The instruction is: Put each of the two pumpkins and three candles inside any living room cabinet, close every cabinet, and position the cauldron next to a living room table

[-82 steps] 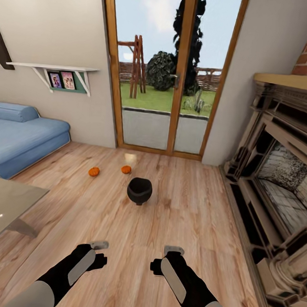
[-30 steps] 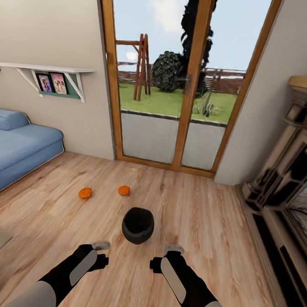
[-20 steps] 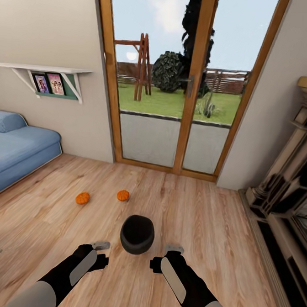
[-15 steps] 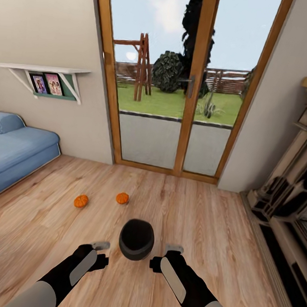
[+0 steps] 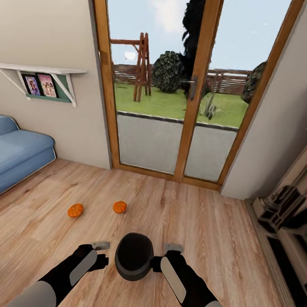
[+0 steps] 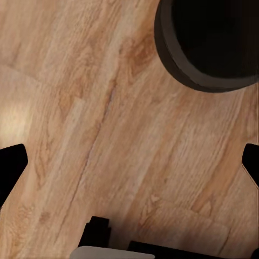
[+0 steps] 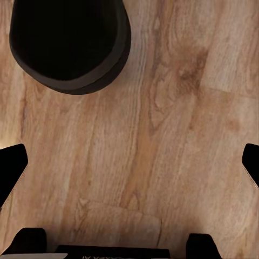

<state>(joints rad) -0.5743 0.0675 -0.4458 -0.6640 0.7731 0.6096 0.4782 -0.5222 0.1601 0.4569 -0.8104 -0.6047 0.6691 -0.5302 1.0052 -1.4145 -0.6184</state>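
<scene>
Cauldron point(image 5: 134, 256) now sits on the wooden floor point(image 5: 203, 230) between the two arms, nearer than half a second ago as the camera advanced; the sofa point(image 5: 11, 155) has slid leftward. Two pumpkins point(image 5: 75, 210) point(image 5: 119, 207) lie ahead, well apart from it. Wrist views show the left end effector point(image 6: 129, 162) and right end effector point(image 7: 129, 162) spread wide, empty, above bare boards beside the cauldron's rim point(image 6: 208, 81) point(image 7: 70, 81).
</scene>
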